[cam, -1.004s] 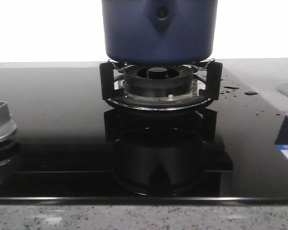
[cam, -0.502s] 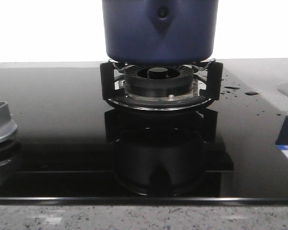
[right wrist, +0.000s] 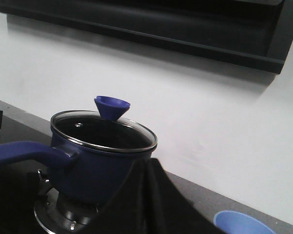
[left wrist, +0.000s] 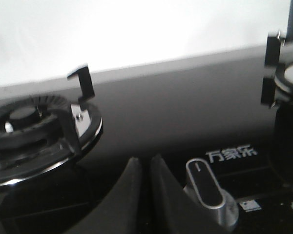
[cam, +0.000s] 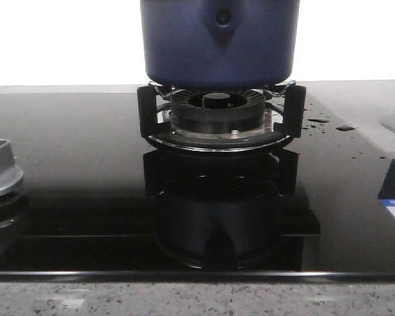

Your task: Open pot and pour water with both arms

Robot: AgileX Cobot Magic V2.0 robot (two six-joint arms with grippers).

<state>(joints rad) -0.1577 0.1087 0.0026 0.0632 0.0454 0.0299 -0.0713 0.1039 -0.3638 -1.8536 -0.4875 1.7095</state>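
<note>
- Left gripper [left wrist: 145,171] of mine is hanging low over the black glass hob [left wrist: 176,112], fingers [left wrist: 129,195] pressed nearly together with only a thin slit between them, gripping nothing.
- Just beside it a silver control knob [left wrist: 207,189] is sitting on the glass, with white printed characters [left wrist: 233,153] beyond the knob.
- An uncovered second burner [left wrist: 29,122] with its black pan-support prongs [left wrist: 83,85] is showing on one side of that wrist view; part of another burner's support [left wrist: 273,68] is showing at the far edge.
- Right gripper [right wrist: 149,195] is hovering close to the pot [right wrist: 95,161]; its dark fingers are reading as one closed black mass in the wrist view, nothing between them, and I cannot tell whether they are touching the pot wall.
- The pot is sitting upright on the burner ring [cam: 217,108], resting on the black supports [cam: 145,108], centred at the back of the hob in the front view.
- Glass lid [right wrist: 105,131] with a blue cone-shaped knob [right wrist: 112,106] is lying on the pot, steel rim all round.
- Blue long handle [right wrist: 24,152] is sticking out sideways from the pot wall.
- Front view is showing the shield bracket with rivet [cam: 222,20] facing the camera, and neither arm.
- Water drops [cam: 319,120] are lying on the glass to the right of the burner.
- A blue round object [right wrist: 241,223] is lying on the grey counter near the wall; I cannot tell what it is.
</note>
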